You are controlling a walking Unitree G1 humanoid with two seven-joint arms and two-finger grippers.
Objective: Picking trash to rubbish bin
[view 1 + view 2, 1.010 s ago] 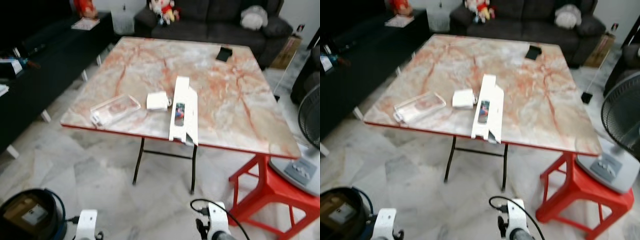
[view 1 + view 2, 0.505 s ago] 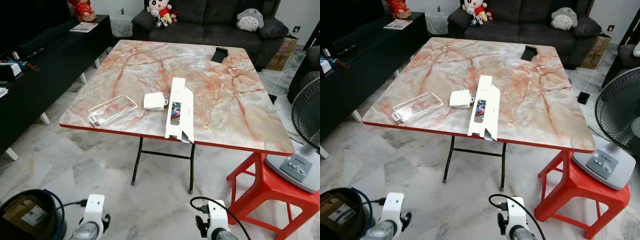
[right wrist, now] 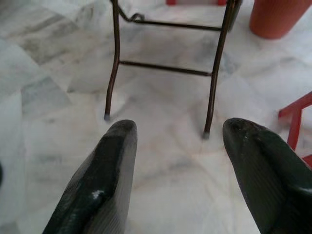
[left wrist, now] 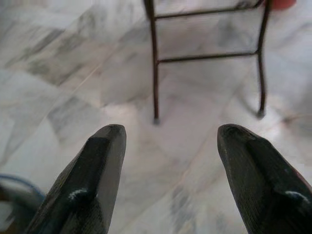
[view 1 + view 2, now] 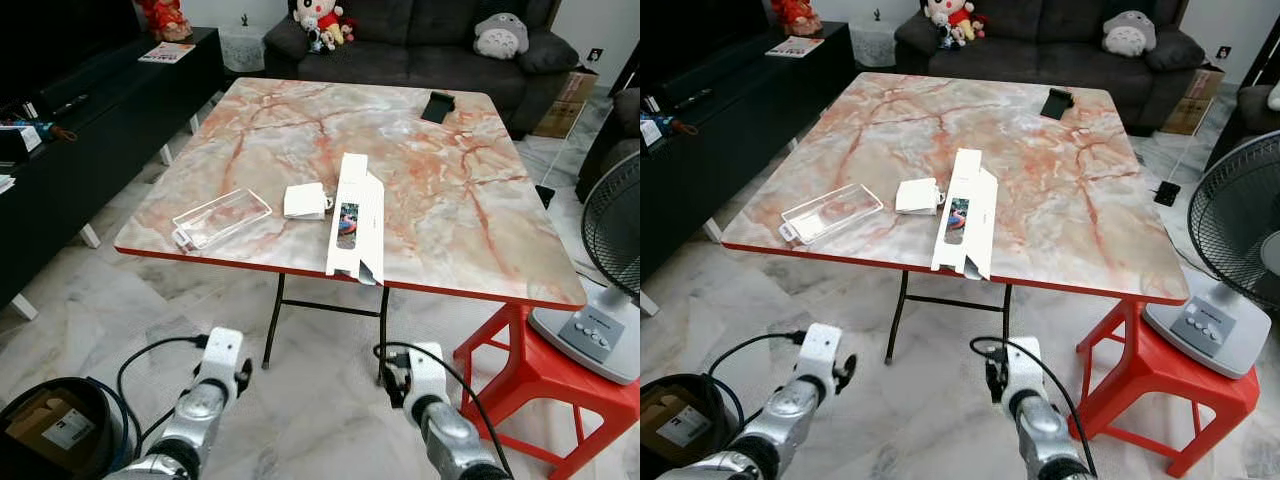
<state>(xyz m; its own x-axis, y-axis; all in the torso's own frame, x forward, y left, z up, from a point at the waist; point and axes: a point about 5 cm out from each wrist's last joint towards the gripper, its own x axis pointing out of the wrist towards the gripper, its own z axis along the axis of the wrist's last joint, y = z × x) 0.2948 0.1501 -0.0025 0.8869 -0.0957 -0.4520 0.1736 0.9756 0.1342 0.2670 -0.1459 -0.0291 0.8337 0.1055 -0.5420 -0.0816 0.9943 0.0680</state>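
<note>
Trash lies on the marble table (image 5: 470,230): a clear plastic tray (image 5: 222,218) near the front left edge, a small white box (image 5: 307,201) beside it, and a long white carton (image 5: 353,217) reaching to the front edge. The black rubbish bin (image 5: 50,432) stands on the floor at my lower left with cardboard inside. My left arm (image 5: 212,382) and right arm (image 5: 420,380) reach forward low, short of the table. In the wrist views the left gripper (image 4: 170,134) and right gripper (image 3: 181,126) are open, holding nothing, aimed at the table legs (image 3: 115,58) and floor.
A red plastic stool (image 5: 540,375) and a grey floor fan (image 5: 610,260) stand at the table's right. A black phone-like item (image 5: 438,106) lies at the table's far side. A dark sofa (image 5: 420,40) is behind, a black low cabinet (image 5: 70,130) on the left.
Both arms have lifted forward and show more fully below the table's front edge. The view has steadied and shifted slightly; the things on the table have not moved.
</note>
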